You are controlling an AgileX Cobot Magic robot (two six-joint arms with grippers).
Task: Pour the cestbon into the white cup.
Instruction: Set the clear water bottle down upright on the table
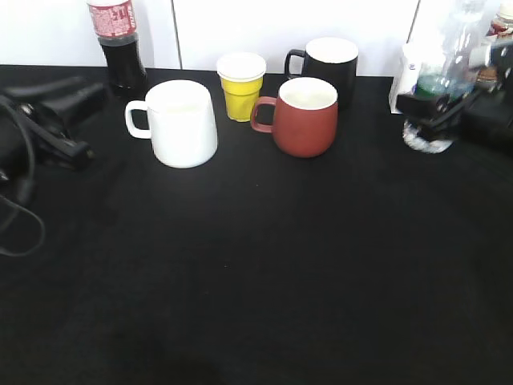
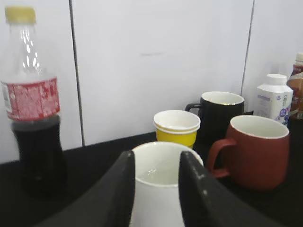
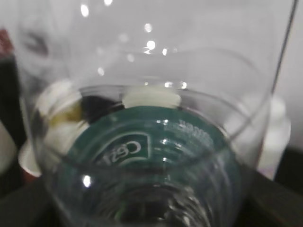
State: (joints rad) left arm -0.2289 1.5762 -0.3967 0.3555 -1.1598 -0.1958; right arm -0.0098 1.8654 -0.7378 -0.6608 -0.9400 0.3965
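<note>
You see four cups on the black table (image 1: 256,281): one large white ceramic mug (image 1: 183,122), one small yellow cup (image 1: 241,87), one reddish-brown mug (image 1: 304,116) and one black mug (image 1: 325,62). One dark cola bottle (image 1: 119,44) stands far left. The right gripper (image 1: 449,108) clamps the clear ribbed green-labelled water bottle (image 1: 449,56) at far right; the left gripper (image 2: 156,189) stands open, its fingers (image 2: 125,189) framing the white mug.

Mugs: white cup (image 1: 182,122), red mug (image 1: 305,117), black mug (image 1: 329,62). One yellow cup (image 1: 241,87). Bottles: cestbon (image 1: 450,50), cola bottle (image 1: 118,42).

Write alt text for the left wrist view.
The left gripper hangs open just in front of the white cup, whose rim shows between its two dark fingers. Behind stand a yellow cup, a reddish-brown mug and a black mug, with a cola bottle at far left.
</note>
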